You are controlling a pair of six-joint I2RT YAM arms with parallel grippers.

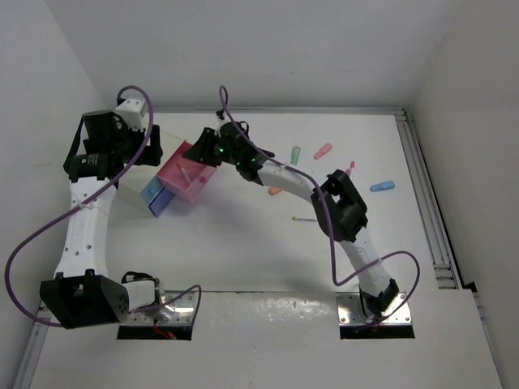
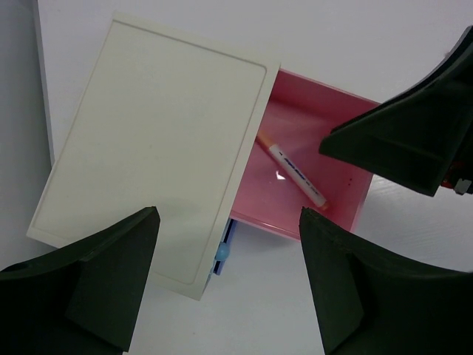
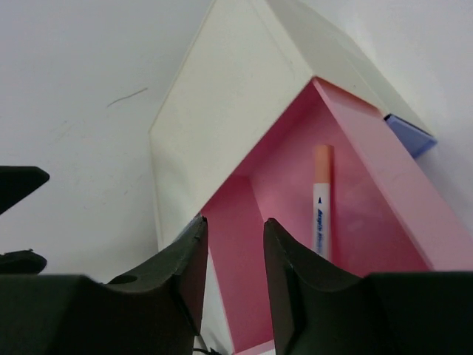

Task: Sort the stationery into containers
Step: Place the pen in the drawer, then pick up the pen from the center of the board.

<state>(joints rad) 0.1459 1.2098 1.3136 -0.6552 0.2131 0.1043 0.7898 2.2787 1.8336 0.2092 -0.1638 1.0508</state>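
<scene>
**Left claw** (image 2: 229,222): fingers spread wide, nothing between them. It hangs over the white cabinet (image 2: 155,140), whose flat top lies directly below and ahead of the fingers. The pink drawer (image 2: 310,92) stands pulled out of the cabinet, ahead of this claw's right finger.

**Right claw** (image 3: 235,222): fingers a narrow gap apart, one on either side of a side wall of the pink drawer, and that wall shows in the gap. Whether the pads press on the wall cannot be told.

**White pen with an orange end** (image 3: 321,207): lying flat on the floor of the pink drawer, just to the right of the right claw's right finger and clear of it.

**Blue drawer** (image 3: 410,133): projecting a little from the cabinet, beyond the pink drawer's far wall as seen from the right claw.

**Loose stationery on the table** (image 1: 243,259), top view: all lie behind the right claw, along its arm, and well apart from both drawers.
- a green piece (image 1: 296,152)
- a pink piece (image 1: 323,151)
- an orange piece (image 1: 276,191)
- a light-blue piece (image 1: 382,186)
- a thin pen (image 1: 304,219)
</scene>
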